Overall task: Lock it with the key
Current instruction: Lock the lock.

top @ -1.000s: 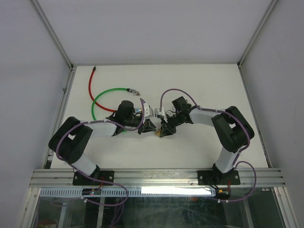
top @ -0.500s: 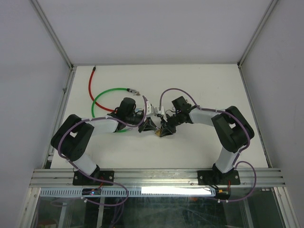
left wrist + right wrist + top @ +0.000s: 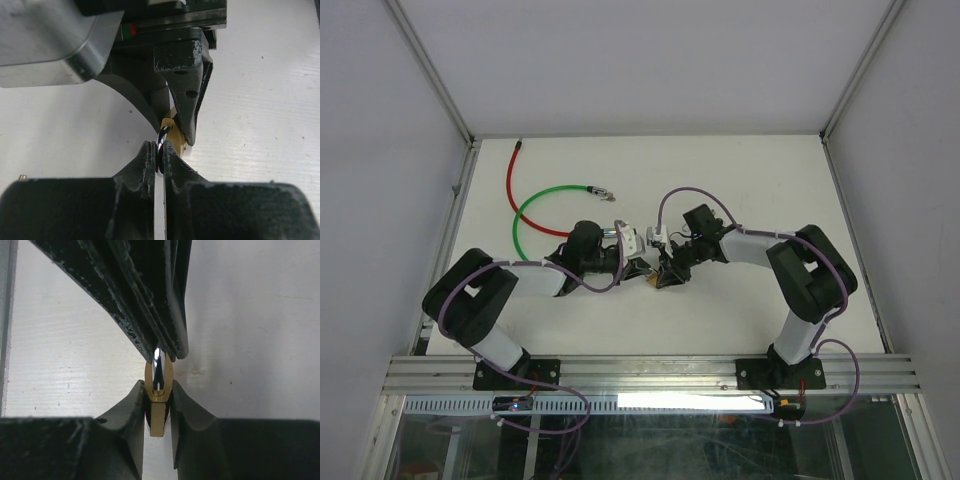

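Observation:
A small brass padlock (image 3: 159,417) stands edge-on between my right gripper's (image 3: 159,400) fingers, which are shut on its body. A thin silver shackle (image 3: 158,365) sticks out of the padlock's far end. My left gripper (image 3: 160,157) is shut on that shackle (image 3: 162,142), with the brass padlock (image 3: 174,136) just beyond its tips. In the top view the two grippers meet nose to nose at mid-table, left (image 3: 642,268) and right (image 3: 668,272), with the padlock (image 3: 658,283) low between them and mostly hidden.
A green cable (image 3: 533,206) loops and a red cable (image 3: 510,180) curves on the white table, behind and left of the left arm. Grey walls and an aluminium frame (image 3: 450,200) bound the table on three sides.
The left arm's wrist and forearm have shifted and turned while its gripper stays on the shackle. The right arm and the padlock have not visibly moved.

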Available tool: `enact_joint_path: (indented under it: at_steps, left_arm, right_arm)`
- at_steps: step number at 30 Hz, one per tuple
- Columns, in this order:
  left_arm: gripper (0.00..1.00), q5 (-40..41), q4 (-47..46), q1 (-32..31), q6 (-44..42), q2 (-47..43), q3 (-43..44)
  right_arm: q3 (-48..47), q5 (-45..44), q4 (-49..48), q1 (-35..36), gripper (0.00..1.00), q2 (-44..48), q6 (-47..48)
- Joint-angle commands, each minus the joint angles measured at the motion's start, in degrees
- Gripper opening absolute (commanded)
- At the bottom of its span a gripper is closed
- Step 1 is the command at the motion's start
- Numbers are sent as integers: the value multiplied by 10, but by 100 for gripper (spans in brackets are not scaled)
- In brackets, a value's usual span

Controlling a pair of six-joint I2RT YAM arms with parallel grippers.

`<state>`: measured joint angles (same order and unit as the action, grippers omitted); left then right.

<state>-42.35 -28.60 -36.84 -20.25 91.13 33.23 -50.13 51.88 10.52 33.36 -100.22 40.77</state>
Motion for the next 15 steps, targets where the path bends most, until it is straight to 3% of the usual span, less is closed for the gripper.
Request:
enact_joint_path:
  at_steps: [1, 15]
  left_arm:
    - [0, -20, -33, -88, 16, 66, -32]
    - [0, -25, -68, -99, 56, 132, -44]
  right_arm:
    - [1, -16, -97, 51, 0, -33, 38]
    - [1, -20, -96, 32, 0, -45, 29]
